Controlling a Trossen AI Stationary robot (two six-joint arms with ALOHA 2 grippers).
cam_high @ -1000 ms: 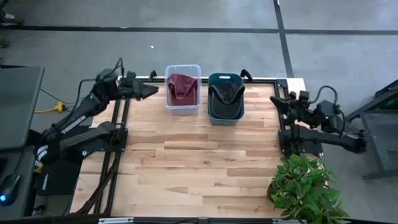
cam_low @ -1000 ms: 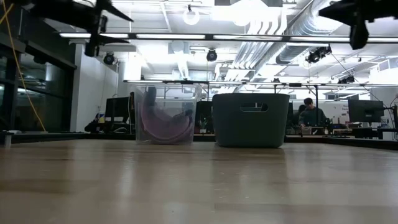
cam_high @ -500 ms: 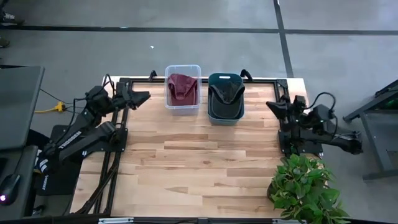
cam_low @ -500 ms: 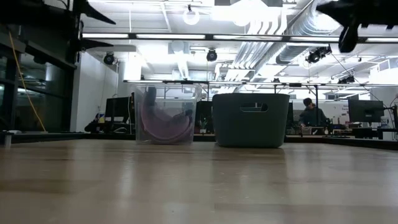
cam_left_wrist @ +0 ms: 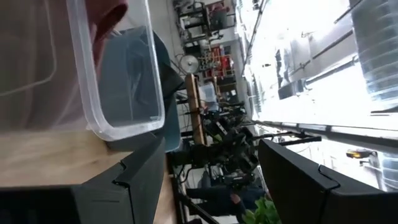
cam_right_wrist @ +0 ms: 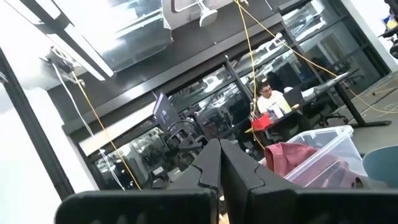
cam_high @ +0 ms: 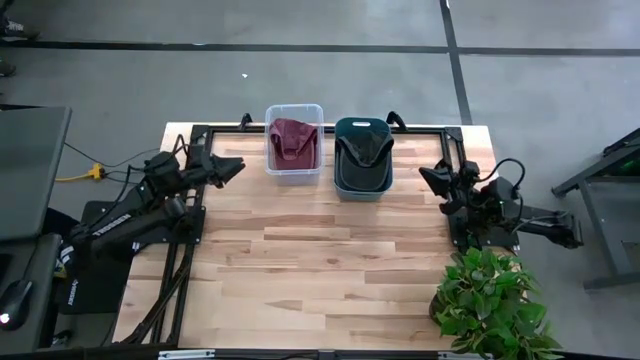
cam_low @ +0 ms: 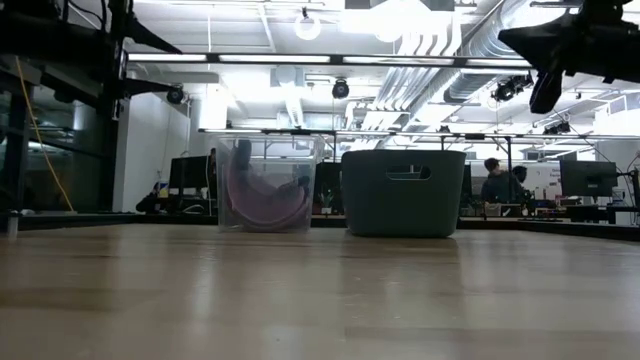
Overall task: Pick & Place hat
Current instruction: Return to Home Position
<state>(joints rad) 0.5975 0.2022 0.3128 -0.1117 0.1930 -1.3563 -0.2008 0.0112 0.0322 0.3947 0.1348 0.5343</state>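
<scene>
Left end effector (cam_high: 237,166) drew back — jaws parted.

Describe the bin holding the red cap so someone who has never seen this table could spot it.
Look at the far edge of the wooden table, where two bins stand side by side. The transparent bin is the one nearer the left gripper, with a red cap lying inside. Its walls are see-through plastic, while its neighbour is an opaque green bin holding a black cap.
</scene>
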